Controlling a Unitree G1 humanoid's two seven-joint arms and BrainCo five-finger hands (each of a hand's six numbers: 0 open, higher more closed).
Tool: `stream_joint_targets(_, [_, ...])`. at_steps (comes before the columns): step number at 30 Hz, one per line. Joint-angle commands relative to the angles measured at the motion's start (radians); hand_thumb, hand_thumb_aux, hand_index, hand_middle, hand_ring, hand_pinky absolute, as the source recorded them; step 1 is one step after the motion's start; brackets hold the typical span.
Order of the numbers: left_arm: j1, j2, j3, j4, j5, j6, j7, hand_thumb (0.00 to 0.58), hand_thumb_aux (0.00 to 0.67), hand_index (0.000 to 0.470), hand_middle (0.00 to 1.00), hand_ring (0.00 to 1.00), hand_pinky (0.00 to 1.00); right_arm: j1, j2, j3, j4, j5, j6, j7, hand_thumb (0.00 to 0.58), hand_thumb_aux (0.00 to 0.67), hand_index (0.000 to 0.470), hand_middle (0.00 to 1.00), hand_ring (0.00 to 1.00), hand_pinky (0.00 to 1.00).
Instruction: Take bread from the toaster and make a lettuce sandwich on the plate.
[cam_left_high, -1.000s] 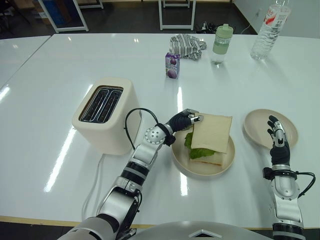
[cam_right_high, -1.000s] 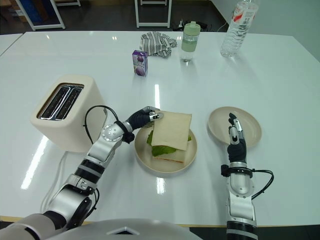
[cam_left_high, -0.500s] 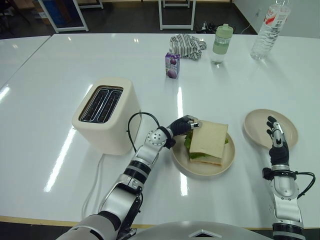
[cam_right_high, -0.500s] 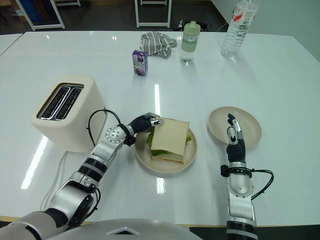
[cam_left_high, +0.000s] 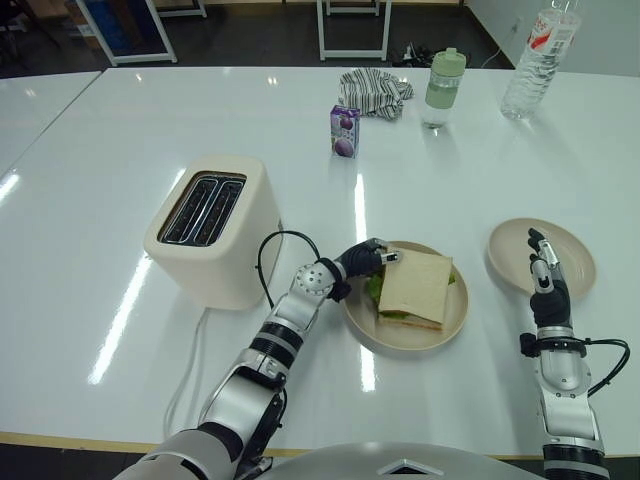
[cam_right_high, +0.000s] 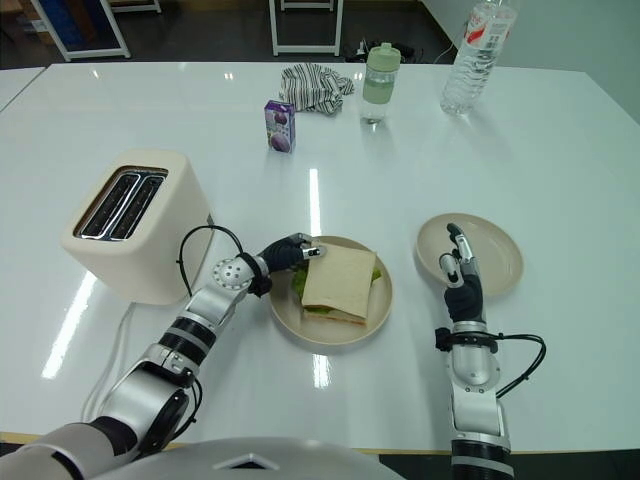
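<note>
A glossy white tabletop (cam_left_high: 480, 170) carries a cream toaster (cam_left_high: 210, 230), a smooth, matte box with rounded corners and two dark, empty slots on top. To its right sits a round beige plate (cam_left_high: 400, 338) with a low rim and a dull finish. The sandwich lies flat on it. Its top bread slice (cam_left_high: 415, 285) is pale, squarish and soft-edged. Crinkled green lettuce (cam_left_high: 374, 288) sticks out along the left side, and a thin edge of the lower slice shows beneath.

The left hand (cam_left_high: 365, 257), dark-fingered with a metal wrist, rests at the plate's far-left edge. Its fingers are curled and pinch the far-left corner of the top bread slice. The right hand (cam_left_high: 545, 285) is held about level with its fingers stretched out and nothing in it, at the near edge of a second, smaller beige plate (cam_left_high: 572, 262).

Along the far side stand several things:
- A small purple drink carton (cam_left_high: 344, 131), with printing too small to read.
- A crumpled black-and-white striped cloth (cam_left_high: 375, 92).
- A translucent cup with a pale green lid (cam_left_high: 443, 88).
- A clear ribbed plastic water bottle (cam_left_high: 528, 65) with a red-and-white label.
</note>
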Motion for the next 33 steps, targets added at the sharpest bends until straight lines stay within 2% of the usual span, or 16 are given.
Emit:
stream_joint_targets(1, [0.002, -0.002, -0.002, 0.024, 0.017, 0.001, 0.002, 0.58, 0.67, 0.47, 1.0, 1.0, 1.0, 0.022, -0.027, 0.04, -0.031, -0.126, -0.038, -0.041, 0.0, 0.0, 0.0, 0.0, 0.0, 0.0])
stream_joint_targets(7, [-0.001, 0.001, 0.002, 0.038, 0.021, -0.005, 0.004, 0.58, 0.67, 0.47, 1.0, 1.0, 1.0, 0.05, -0.102, 0.192, -0.134, -0.512, -0.125, -0.128, 0.0, 0.0, 0.0, 0.0, 0.0, 0.0])
stream_joint_targets(10, [-0.003, 0.001, 0.003, 0.045, 0.023, -0.007, 0.005, 0.58, 0.67, 0.47, 1.0, 1.0, 1.0, 0.05, -0.151, 0.268, -0.165, -0.727, -0.119, -0.17, 0.0, 0.0, 0.0, 0.0, 0.0, 0.0])
stream_joint_targets(15, [0.001, -0.001, 0.007, 0.049, 0.03, -0.009, 0.006, 0.58, 0.67, 0.47, 1.0, 1.0, 1.0, 0.06, -0.211, 0.374, -0.159, -0.931, -0.091, -0.2, 0.0, 0.0, 0.0, 0.0, 0.0, 0.0])
stream_joint_targets(22, [-0.002, -0.002, 0.006, 0.051, 0.034, -0.008, 0.003, 0.58, 0.67, 0.47, 1.0, 1.0, 1.0, 0.068, -0.252, 0.445, -0.124, -0.974, -0.043, -0.194, 0.0, 0.0, 0.0, 0.0, 0.0, 0.0])
stream_joint_targets(29, [0.005, -0.002, 0.0, 0.04, 0.042, 0.0, 0.001, 0.58, 0.67, 0.47, 1.0, 1.0, 1.0, 0.089, -0.24, 0.551, -0.027, -0.93, 0.056, 0.041, 0.0, 0.0, 0.0, 0.0, 0.0, 0.0])
stream_joint_targets(33, [0.023, 0.003, -0.017, 0.0, 0.075, -0.005, 0.018, 0.58, 0.67, 0.47, 1.0, 1.0, 1.0, 0.108, -0.236, 0.596, -0.015, -0.903, 0.108, 0.106, 0.0, 0.0, 0.0, 0.0, 0.0, 0.0])
